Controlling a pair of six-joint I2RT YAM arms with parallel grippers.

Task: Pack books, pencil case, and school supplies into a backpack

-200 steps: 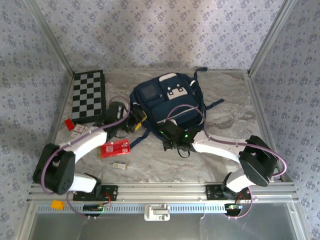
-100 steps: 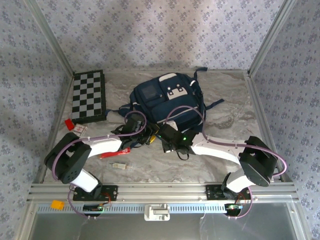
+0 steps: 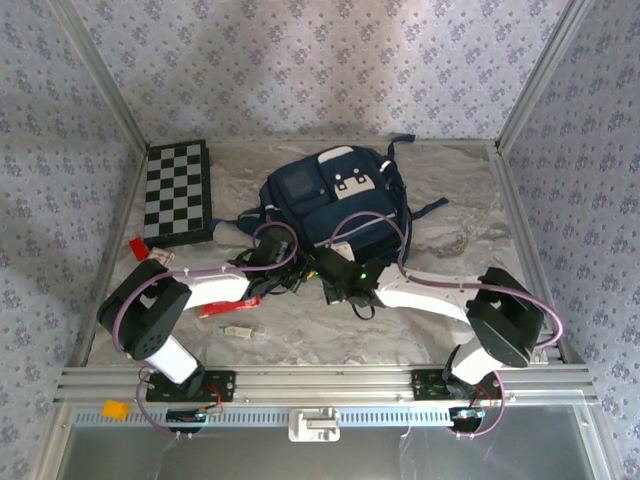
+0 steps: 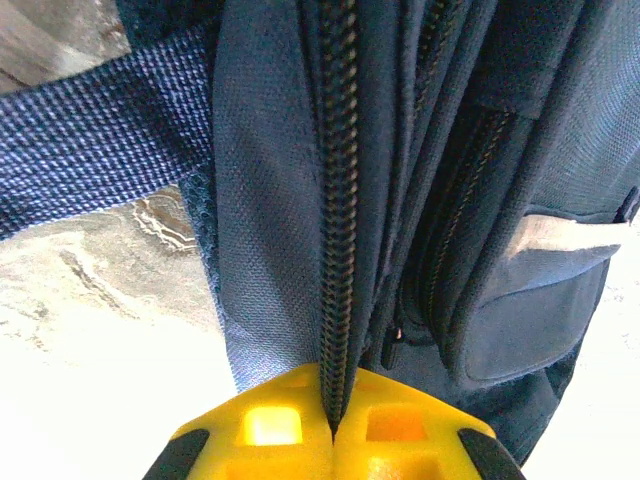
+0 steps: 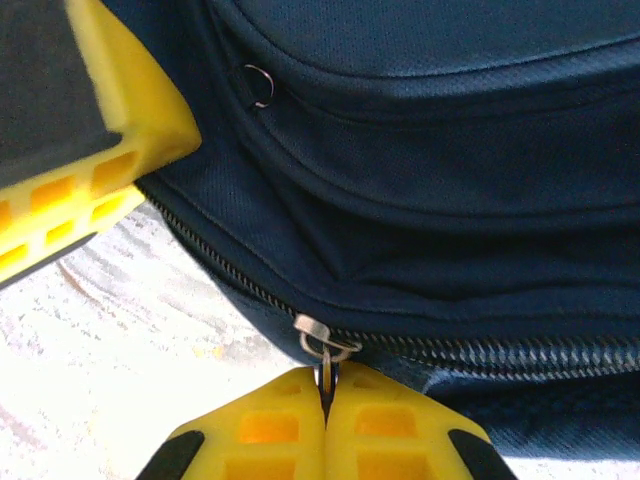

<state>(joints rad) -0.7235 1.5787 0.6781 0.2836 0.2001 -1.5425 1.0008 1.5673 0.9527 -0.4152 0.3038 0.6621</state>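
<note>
No readable text, label or number on backpack (image 3: 335, 200), chequered board (image 3: 178, 193), pencil case (image 3: 222, 309).

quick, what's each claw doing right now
left claw: closed, pinching the backpack
right claw: closed on the zipper pull

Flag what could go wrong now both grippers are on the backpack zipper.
Right gripper pinches only the thin zipper pull; it may slip under a tug.
Left gripper clamps the zipper seam of the backpack; if it slips, the bag drags.
Pencil case lies under the left arm and could get swept.
</note>
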